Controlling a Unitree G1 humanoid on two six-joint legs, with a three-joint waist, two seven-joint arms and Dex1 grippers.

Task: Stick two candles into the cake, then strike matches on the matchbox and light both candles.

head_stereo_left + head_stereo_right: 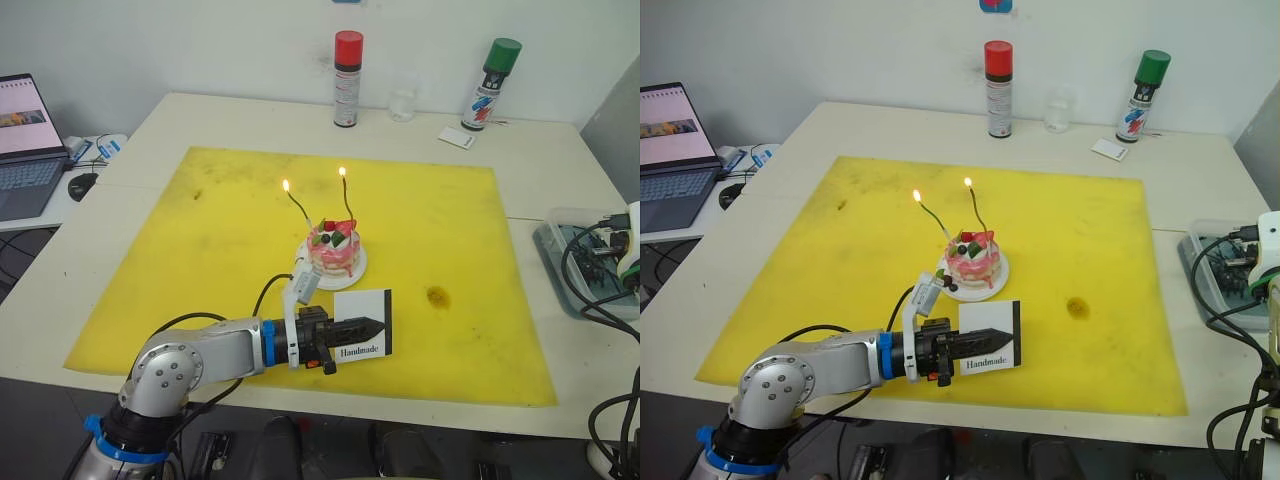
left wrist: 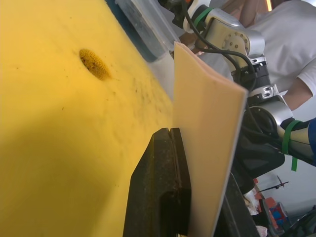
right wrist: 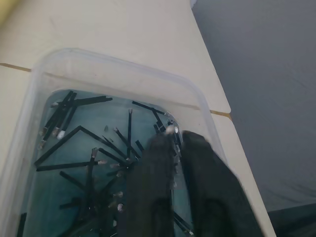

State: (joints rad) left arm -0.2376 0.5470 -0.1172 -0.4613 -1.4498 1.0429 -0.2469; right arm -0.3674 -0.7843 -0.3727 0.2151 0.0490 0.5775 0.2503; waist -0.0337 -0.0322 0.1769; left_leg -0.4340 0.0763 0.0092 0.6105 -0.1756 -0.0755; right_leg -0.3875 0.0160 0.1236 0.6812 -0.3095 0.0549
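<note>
Yellow mat (image 1: 200, 250) on tabletop; cake (image 1: 335, 252) at centre, both candles (image 1: 297, 205) lit. Left gripper (image 1: 372, 326) jaws clamped on matchbox (image 1: 365, 325), upright, just beside cake. Right gripper (image 3: 175, 140) jaws together over tray (image 3: 34, 98). You hold matchbox upright, away from flames.

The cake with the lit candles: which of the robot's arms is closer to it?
Left. The left gripper holds the matchbox just in front of the cake; the right gripper is far off, over a clear tub at the table's edge.
</note>
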